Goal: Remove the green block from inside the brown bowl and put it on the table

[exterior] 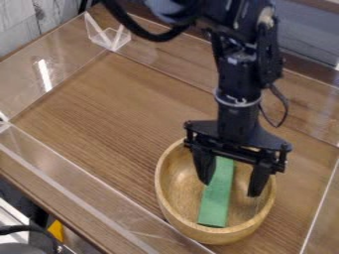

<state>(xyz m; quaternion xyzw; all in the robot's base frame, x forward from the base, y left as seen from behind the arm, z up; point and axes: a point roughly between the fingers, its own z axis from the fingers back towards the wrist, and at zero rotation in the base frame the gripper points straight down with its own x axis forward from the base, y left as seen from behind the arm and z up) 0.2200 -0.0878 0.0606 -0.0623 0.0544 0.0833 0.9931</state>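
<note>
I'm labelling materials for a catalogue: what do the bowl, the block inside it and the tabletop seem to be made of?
Bowl: probably wood, smooth; light brown with a thick rim.
Block: perhaps painted wood or plastic; even, plain green hides any grain.
Tabletop: wood or wood-look laminate, judging by its brown, streaky surface.

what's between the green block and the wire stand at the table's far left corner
Bare tabletop mostly, plus the bowl's rim near the block, in the camera view.

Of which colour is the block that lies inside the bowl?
The block is plain green, seen best in the camera view.
</note>
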